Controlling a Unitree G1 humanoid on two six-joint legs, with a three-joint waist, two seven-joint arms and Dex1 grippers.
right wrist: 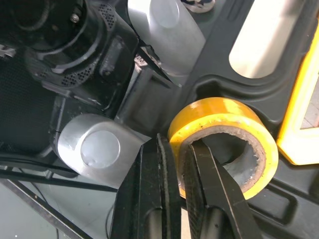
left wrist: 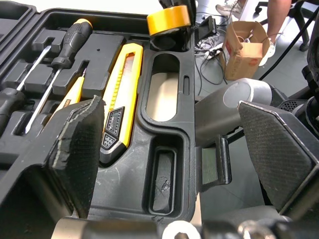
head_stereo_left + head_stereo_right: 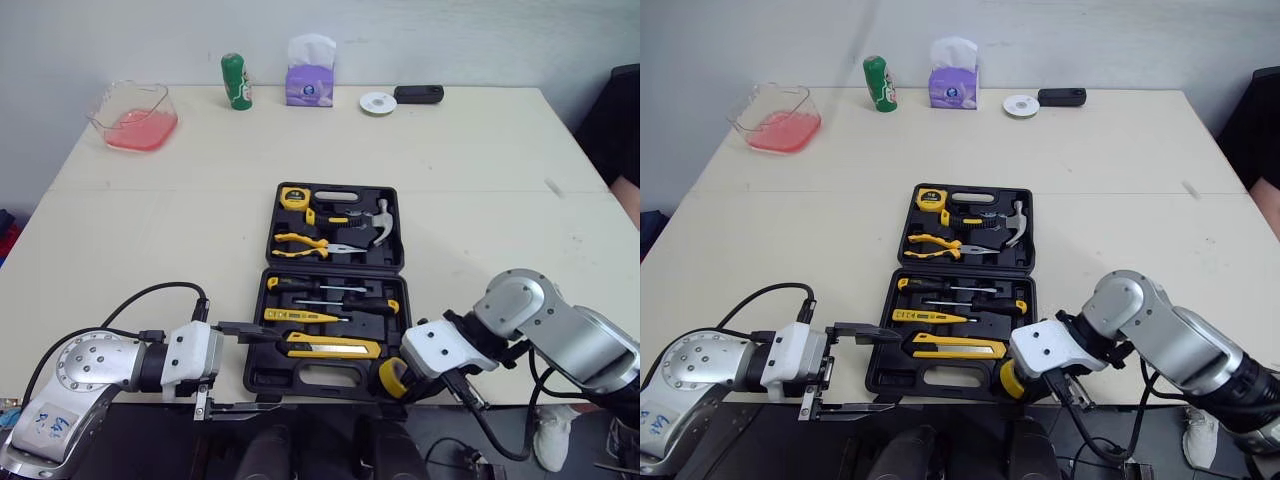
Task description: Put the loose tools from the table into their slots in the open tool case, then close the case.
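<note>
My right pincer (image 1: pixel 178 149) is closed on the wall of the yellow tape roll (image 1: pixel 219 117), with one finger inside the ring and one outside. The roll is at the near right corner of the open tool case (image 3: pixel 384 262), over the black moulding beside the handle cut-out. I cannot tell whether it is already seated in a recess. My left pincer (image 3: pixel 275 368) is wide open and holds nothing. One finger reaches over the near left edge of the case, and the other hangs off the front edge of the table (image 3: pixel 470 150). The far half of the case holds the tape measure (image 3: pixel 293 197), pliers (image 3: pixel 300 243) and hammer (image 3: pixel 378 222). The near half holds the screwdrivers (image 3: pixel 320 288) and the yellow knife (image 3: pixel 335 347). All of these lie in their moulded places. A green can (image 3: pixel 236 81) and a tissue box (image 3: pixel 309 84) stand well apart at the far edge of the table and are not tools. I judge the loading step to be nearly complete, with the roll as the last item. It remains to seat the roll, release it, withdraw both pincers and fold the far half over to close the case, which now lies fully open and flat.
</note>
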